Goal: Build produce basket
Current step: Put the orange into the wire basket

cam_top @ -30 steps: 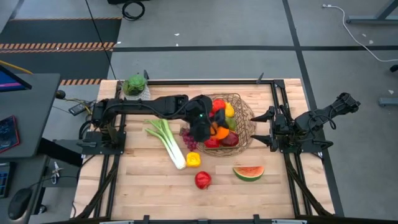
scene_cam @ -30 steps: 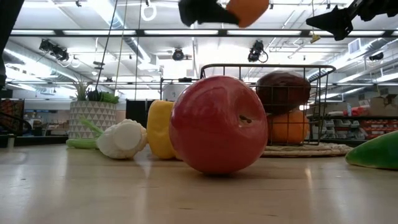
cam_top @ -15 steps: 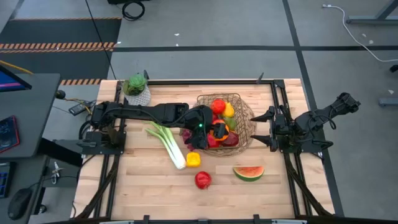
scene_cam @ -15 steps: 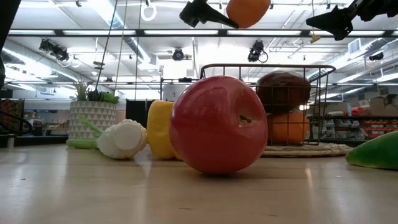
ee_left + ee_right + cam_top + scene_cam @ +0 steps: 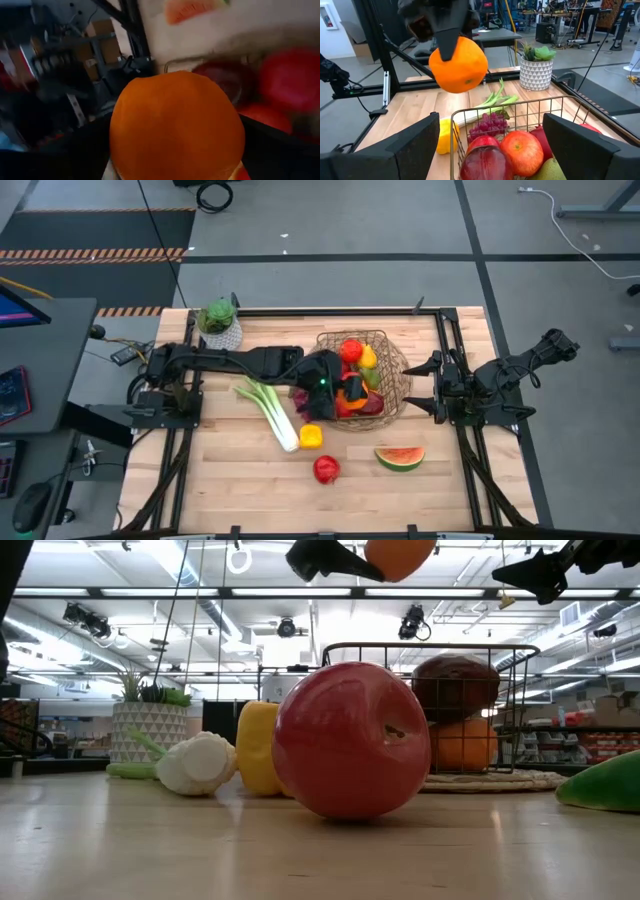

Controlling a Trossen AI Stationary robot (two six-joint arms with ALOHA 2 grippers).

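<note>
My left gripper is shut on an orange and hangs over the left part of the wire basket. The low view shows the orange high above the table. The basket holds a red apple, a yellow fruit, a green one and a dark red apple. A leek, grapes, a yellow pepper, a red apple and a watermelon slice lie on the table. My right gripper waits open beside the basket's right rim. My left gripper pinches the orange between its two fingers. They come slanting down from above and the table's left onto its upper side. The orange is lifted clear and hangs over the fruit in the basket.
A white pot with a green plant stands at the table's far left corner. Bare wood lies along the near edge on either side of the apple and watermelon. Metal rails run down both sides of the table.
My left gripper has kept the orange almost in place over the left part of the basket. It has stayed shut on the orange, and the right arm has kept still.
</note>
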